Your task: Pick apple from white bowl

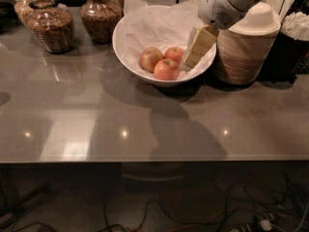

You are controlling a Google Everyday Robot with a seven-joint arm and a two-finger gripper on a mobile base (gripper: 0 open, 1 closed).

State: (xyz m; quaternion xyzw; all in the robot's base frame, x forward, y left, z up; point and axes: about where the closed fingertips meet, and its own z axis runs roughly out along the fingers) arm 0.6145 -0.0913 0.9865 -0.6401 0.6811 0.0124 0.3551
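Three apples (166, 69) in white bowl (125, 61), claw (188, 62) beside them.

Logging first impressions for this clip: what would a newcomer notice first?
Three reddish apples sit in the white bowl at the back centre of the counter. The gripper hangs over the bowl's right side, just beside the apples. Filled glass jars stand at back left.

On the tabletop (145, 124), three apples (166, 69) lie in the bowl (126, 57). The claw (190, 59) hangs inside the bowl's right side, just right of the apples. Jars (50, 25) stand behind to the left, and a bowl stack (244, 52) stands just beside the bowl on its right.
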